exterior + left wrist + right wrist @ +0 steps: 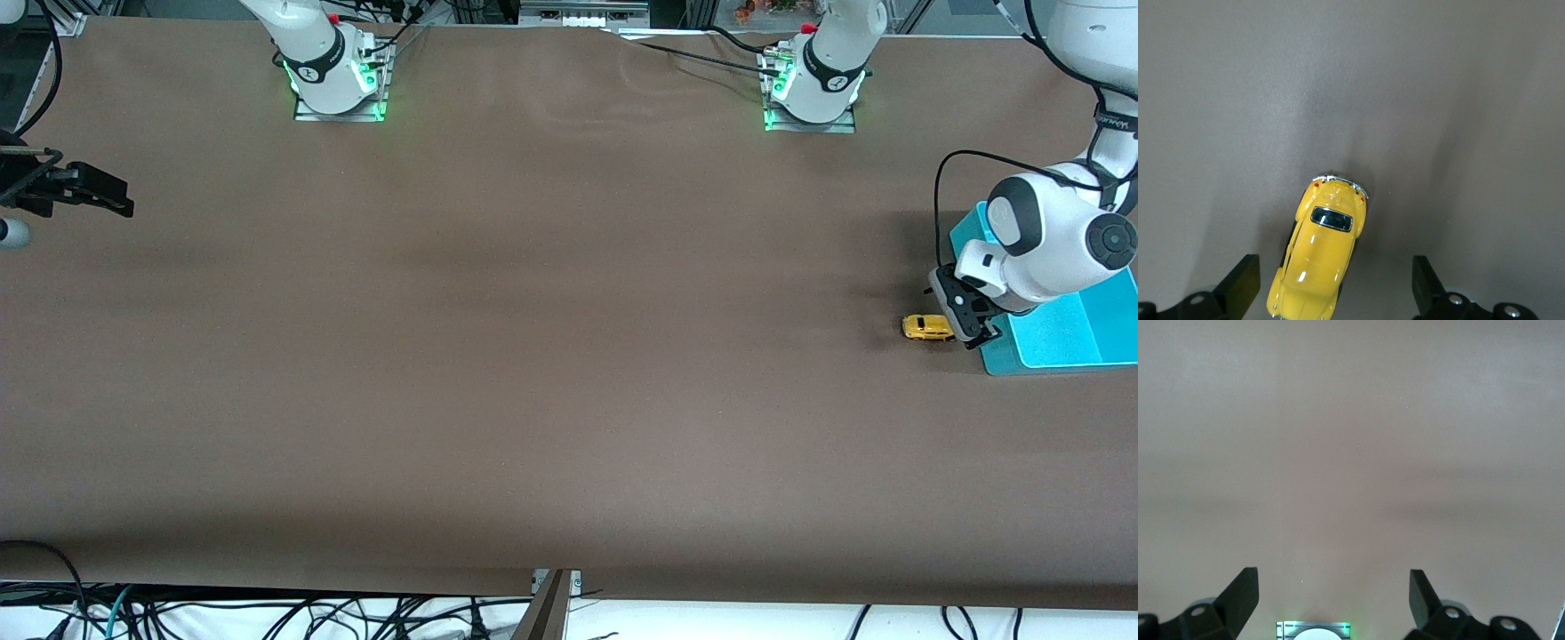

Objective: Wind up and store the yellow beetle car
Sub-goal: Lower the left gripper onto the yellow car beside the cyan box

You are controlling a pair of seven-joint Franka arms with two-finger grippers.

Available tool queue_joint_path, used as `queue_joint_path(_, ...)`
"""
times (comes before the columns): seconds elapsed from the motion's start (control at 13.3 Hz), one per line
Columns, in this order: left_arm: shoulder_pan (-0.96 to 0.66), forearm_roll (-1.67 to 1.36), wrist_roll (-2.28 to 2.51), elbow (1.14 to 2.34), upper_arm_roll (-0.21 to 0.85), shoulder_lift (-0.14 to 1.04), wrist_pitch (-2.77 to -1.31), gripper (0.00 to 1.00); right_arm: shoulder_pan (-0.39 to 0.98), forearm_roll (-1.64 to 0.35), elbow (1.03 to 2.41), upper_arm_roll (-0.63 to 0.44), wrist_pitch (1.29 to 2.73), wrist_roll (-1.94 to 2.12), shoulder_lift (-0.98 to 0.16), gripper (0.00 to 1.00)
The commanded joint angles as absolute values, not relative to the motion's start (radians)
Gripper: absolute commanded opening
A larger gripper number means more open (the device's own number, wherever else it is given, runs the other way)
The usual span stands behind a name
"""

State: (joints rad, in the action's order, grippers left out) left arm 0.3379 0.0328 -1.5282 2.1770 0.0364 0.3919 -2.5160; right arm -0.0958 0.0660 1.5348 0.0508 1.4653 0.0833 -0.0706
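The yellow beetle car stands on its wheels on the brown table at the left arm's end, right beside a teal tray. My left gripper is low over the table between the car and the tray. In the left wrist view the car lies part way between the open fingers, with a gap on each side, so nothing grips it. My right gripper waits open and empty at the right arm's end of the table.
The teal tray's inside is partly hidden by the left arm. The two arm bases stand along the table's edge farthest from the front camera. The right arm's base shows in the right wrist view.
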Motion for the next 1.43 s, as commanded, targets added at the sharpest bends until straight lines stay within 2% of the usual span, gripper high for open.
queue_joint_path(0.0, 0.354, 0.049, -1.588, 2.161, 0.043, 0.417, -2.562, 1.0, -0.081, 0.049, 1.543, 0.037, 1.46, 0.071, -0.069, 1.0)
queue_joint_path(0.45, 0.356, 0.049, -1.643, 2.155, 0.043, 0.462, -2.602, 0.99, -0.083, 0.037, 1.509, 0.037, 1.46, 0.066, -0.092, 1.0)
queue_joint_path(0.53, 0.354, 0.049, -1.661, 2.154, 0.043, 0.468, -2.602, 0.94, -0.086, 0.025, 1.509, 0.037, 1.462, 0.067, -0.092, 1.0)
queue_joint_path(0.6, 0.354, 0.049, -1.669, 2.154, 0.043, 0.471, -2.602, 0.6, -0.087, 0.025, 1.508, 0.035, 1.462, 0.067, -0.094, 1.0)
queue_joint_path(0.68, 0.354, 0.049, -1.669, 2.154, 0.043, 0.471, -2.602, 0.33, -0.089, 0.025, 1.503, 0.035, 1.462, 0.069, -0.1, 1.0)
queue_joint_path(0.75, 0.354, 0.049, -1.669, 2.152, 0.043, 0.472, -2.602, 0.2, -0.09, 0.025, 1.502, 0.034, 1.46, 0.069, -0.1, 1.0)
queue_joint_path(0.83, 0.353, 0.049, -1.669, 2.152, 0.043, 0.472, -2.602, 0.12, -0.097, 0.025, 1.5, 0.034, 1.462, 0.071, -0.101, 1.0)
queue_joint_path(1.13, 0.344, 0.051, -1.678, 2.131, 0.052, 0.43, -2.567, 0.12, -0.1, 0.021, 1.5, 0.034, 1.462, 0.072, -0.101, 1.0)
queue_joint_path(1.36, 0.342, 0.049, -1.669, 2.054, 0.087, 0.344, -2.345, 0.12, -0.101, 0.021, 1.5, 0.034, 1.463, 0.072, -0.101, 1.0)
